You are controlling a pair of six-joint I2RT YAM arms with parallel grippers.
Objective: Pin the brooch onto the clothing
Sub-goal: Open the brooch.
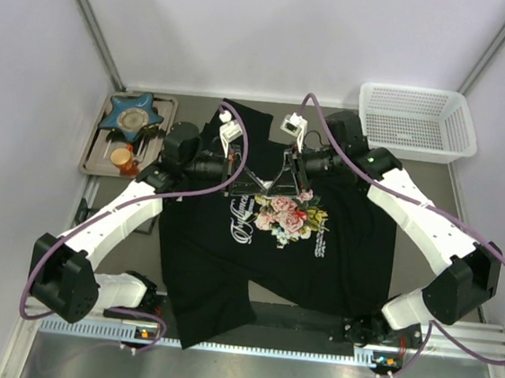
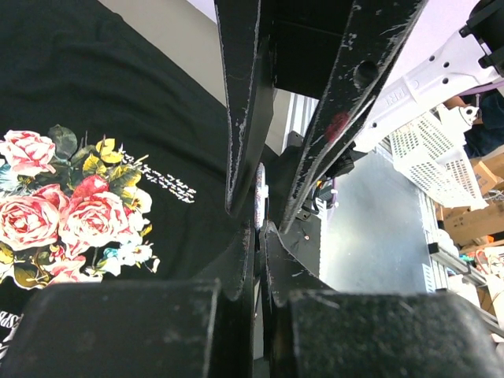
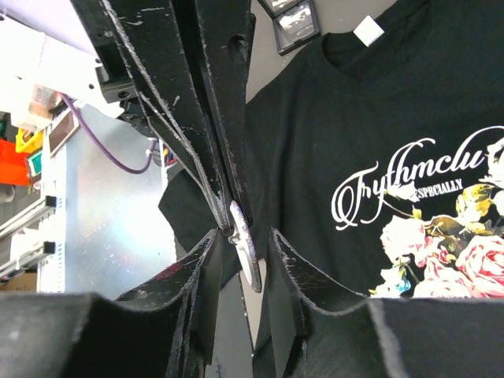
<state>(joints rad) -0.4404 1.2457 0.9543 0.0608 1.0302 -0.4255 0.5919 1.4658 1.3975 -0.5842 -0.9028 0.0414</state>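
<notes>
The black T-shirt (image 1: 336, 252) with the rose print lies flat on the table, also seen in the left wrist view (image 2: 79, 79) and the right wrist view (image 3: 394, 102). Both grippers meet tip to tip just above its chest. My left gripper (image 1: 249, 178) (image 2: 262, 228) is shut on the brooch (image 3: 249, 246), a small pale disc seen edge-on (image 2: 260, 193). My right gripper (image 1: 276, 178) (image 3: 244, 234) faces it, open, one finger on each side of the disc with gaps showing. The brooch hangs above the shirt, near the lettering.
A white mesh basket (image 1: 418, 121) stands at the back right. At the back left a metal tray (image 1: 166, 108) holds a blue star-shaped dish (image 1: 132, 115) and a small orange item (image 1: 122, 155). Black square boxes (image 3: 293, 20) lie beyond the shirt's collar.
</notes>
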